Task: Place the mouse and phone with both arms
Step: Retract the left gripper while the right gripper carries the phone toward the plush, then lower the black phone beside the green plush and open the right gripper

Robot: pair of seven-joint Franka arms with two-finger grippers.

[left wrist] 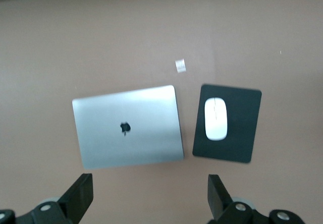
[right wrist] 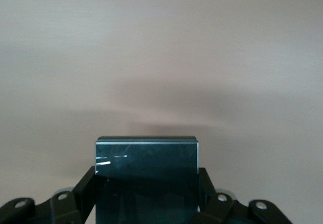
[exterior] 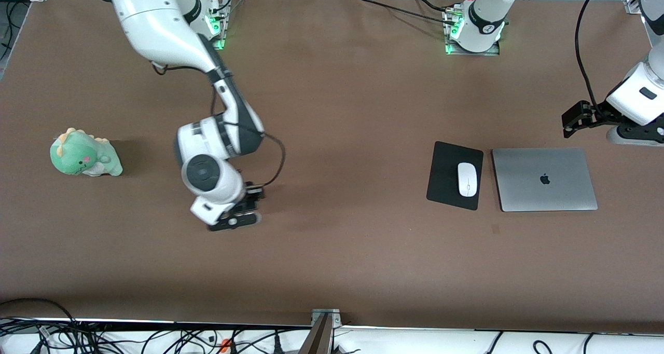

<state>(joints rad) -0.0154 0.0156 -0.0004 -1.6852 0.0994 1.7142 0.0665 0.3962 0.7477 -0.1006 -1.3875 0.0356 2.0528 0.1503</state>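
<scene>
risk of dropping phone (right wrist: 146,176) pinched only by its edges in right gripper (exterior: 244,211) over bare table; mouse (exterior: 467,179) on mouse pad (exterior: 443,175), left gripper (exterior: 576,119) waiting spread wide above laptop (exterior: 544,180).

Colours on the brown worktop (exterior: 332,110)
White mouse (exterior: 467,179) on a black pad (exterior: 443,175), silver laptop (exterior: 544,179), green plush dinosaur (exterior: 83,154), dark glossy phone (right wrist: 146,178).
</scene>
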